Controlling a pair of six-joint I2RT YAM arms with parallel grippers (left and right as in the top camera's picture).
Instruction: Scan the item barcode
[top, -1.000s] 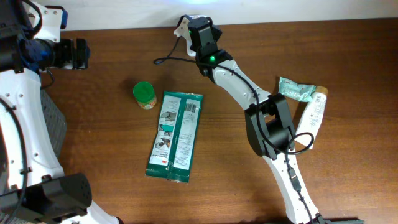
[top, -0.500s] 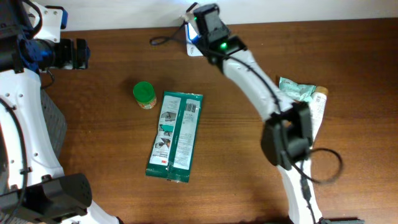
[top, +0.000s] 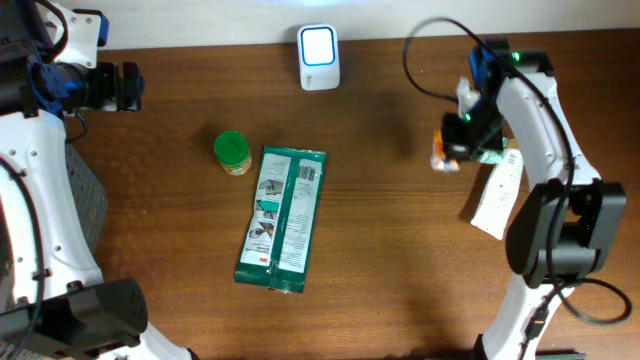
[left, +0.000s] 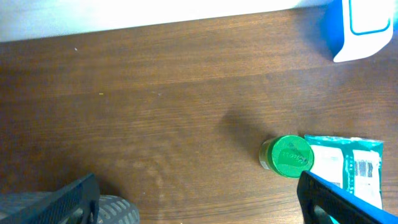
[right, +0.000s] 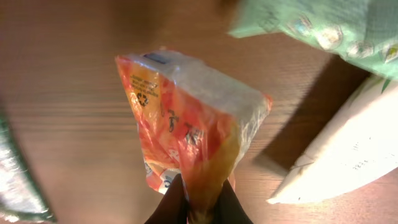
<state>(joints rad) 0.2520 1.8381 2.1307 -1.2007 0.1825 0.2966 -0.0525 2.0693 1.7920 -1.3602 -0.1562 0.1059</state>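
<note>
An orange and clear plastic packet (right: 186, 124) hangs from my right gripper (right: 202, 202), which is shut on its upper end. From overhead, that packet (top: 443, 156) and the right gripper (top: 457, 138) are at the right side of the table, just left of a mint-green packet (top: 492, 150). The white and blue scanner (top: 318, 45) stands at the back centre, well left of the packet. At the far left my left gripper (top: 112, 87) is open with nothing between its fingers. Its fingers (left: 333, 200) frame bare wood in the left wrist view.
A green-lidded jar (top: 232, 152) stands beside a long dark green pouch (top: 282, 218) lying mid-table. A white tube-shaped pack (top: 498, 188) lies under the right arm, next to the mint-green packet (right: 329, 31). The jar (left: 287, 154) and scanner (left: 360, 28) show in the left wrist view.
The right arm has swung from the scanner at the back centre across to the right side, beside the mint-green packet, its gripper staying shut. The left arm has not moved.
</note>
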